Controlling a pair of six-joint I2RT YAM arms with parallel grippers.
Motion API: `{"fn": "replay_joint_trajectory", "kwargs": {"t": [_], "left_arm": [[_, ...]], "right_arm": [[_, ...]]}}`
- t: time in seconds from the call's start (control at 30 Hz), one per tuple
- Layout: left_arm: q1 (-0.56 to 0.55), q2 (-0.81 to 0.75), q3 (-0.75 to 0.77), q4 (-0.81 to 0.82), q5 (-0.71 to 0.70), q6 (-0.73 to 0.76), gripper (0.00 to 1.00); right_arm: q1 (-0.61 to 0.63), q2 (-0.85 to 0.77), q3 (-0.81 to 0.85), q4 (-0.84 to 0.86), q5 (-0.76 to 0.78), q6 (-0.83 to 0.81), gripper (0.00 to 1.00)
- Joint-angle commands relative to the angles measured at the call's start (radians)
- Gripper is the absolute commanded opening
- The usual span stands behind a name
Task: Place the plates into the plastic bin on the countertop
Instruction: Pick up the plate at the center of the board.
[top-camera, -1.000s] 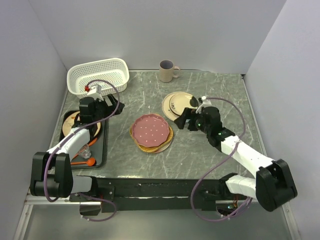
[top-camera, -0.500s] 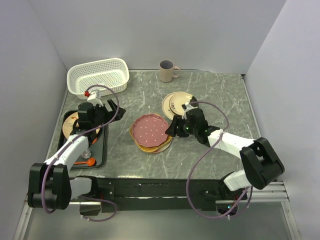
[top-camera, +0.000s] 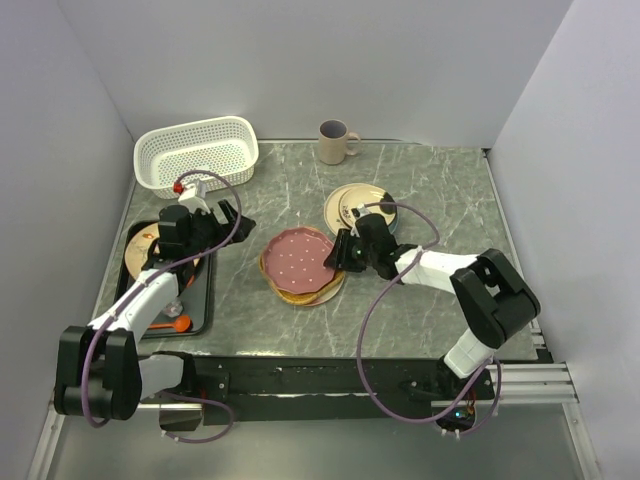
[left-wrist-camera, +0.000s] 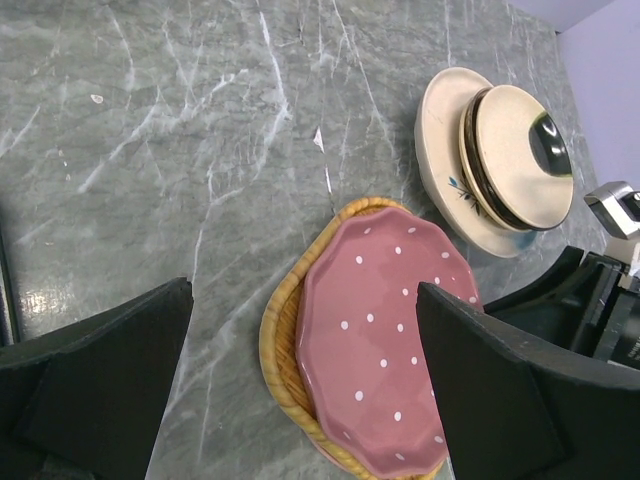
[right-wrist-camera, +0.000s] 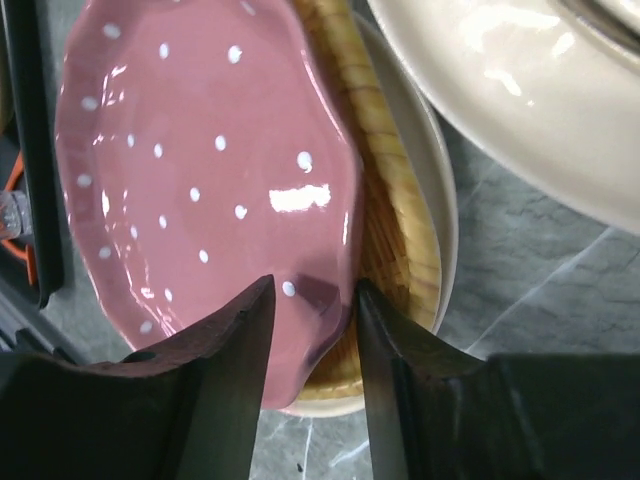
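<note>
Overhead and wrist views of two robot arms at a grey-green marble desk (top-camera: 440, 200). No plate is in the white plastic bin (top-camera: 148, 160), which stands at the far left corner, so by the look of it every plate is left to move.

The right pincer (right-wrist-camera: 313, 290) has its two fingers narrowed around the near rim of the pink dotted plate (top-camera: 300, 257). Whether they grip it yet cannot be told, and the plate lies flat on its stack at the desk's centre, well apart from the bin. The left pincer (left-wrist-camera: 302, 300) is spread wide and holds nothing, hovering beside the black tray (top-camera: 205, 290).

Counted:
- Three plates are in the centre stack: the pink one, a tan-orange plate (right-wrist-camera: 385, 200) under it and a white plate (right-wrist-camera: 432, 190) at the bottom
- At least three pieces are stacked to the right: a cream plate (left-wrist-camera: 445, 140) with a dark plate and a smaller cream plate (left-wrist-camera: 515, 150) on top
- One plate (top-camera: 140, 245) is on the tray, partly hidden by the left arm
- There is one bin, one beige mug (top-camera: 335, 141), one tray and one orange spoon (top-camera: 172, 323)
</note>
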Motion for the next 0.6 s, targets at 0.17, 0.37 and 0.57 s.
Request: {"fn": "replay_joint_trajectory", "kwargs": {"t": [0.17, 0.37, 0.57], "left_arm": [[-0.01, -0.068, -0.021, 0.006, 0.005, 0.013, 0.99], [-0.013, -0.113, -0.041, 0.006, -0.004, 0.01, 0.99], [-0.012, -0.101, -0.058, 0.032, 0.027, 0.008, 0.99]], "right_arm": [[0.024, 0.072, 0.045, 0.007, 0.058, 0.036, 0.27], [0.026, 0.058, 0.043, 0.004, 0.074, 0.041, 0.0], [0.026, 0.029, 0.037, 0.009, 0.085, 0.044, 0.0]]}}
